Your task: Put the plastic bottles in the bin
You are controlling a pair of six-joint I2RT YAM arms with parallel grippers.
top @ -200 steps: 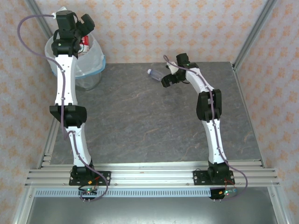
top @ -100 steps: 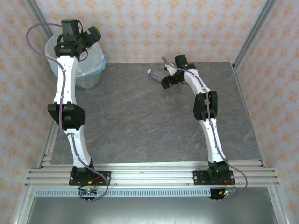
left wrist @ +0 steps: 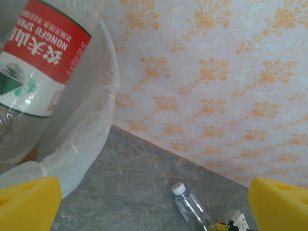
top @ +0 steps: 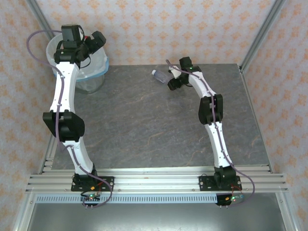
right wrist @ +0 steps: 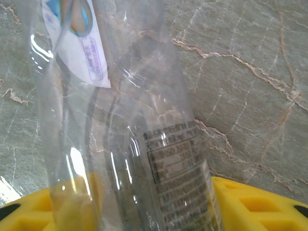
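Over the last second your left arm has swung its elbow out to the left. The left gripper (top: 97, 40) has drawn back toward the far right side of the bin (top: 96, 70), while your right arm has edged in toward the bottle on the table (top: 144, 125).

In the left wrist view the yellow pads (left wrist: 29, 202) stand wide apart with nothing between them, so that tool has let go. The red-labelled Nongfu Spring bottle (left wrist: 38, 53) sits against the translucent liner, free of the fingers. It looks to be inside the bin or dropping into it, so count that one as delivered.

What is left, as far as you can see, is the clear bottle with the white-and-blue label (top: 158, 75), lying on its side near the far edge of the table, cap end pointing left. Your right gripper (top: 171, 83) is at its base end. In the right wrist view the bottle body runs between the two yellow fingers (right wrist: 250, 202), but you cannot tell whether they are clamped on it or only straddling it. It rests on the table, not yet lifted, well apart from the bin.
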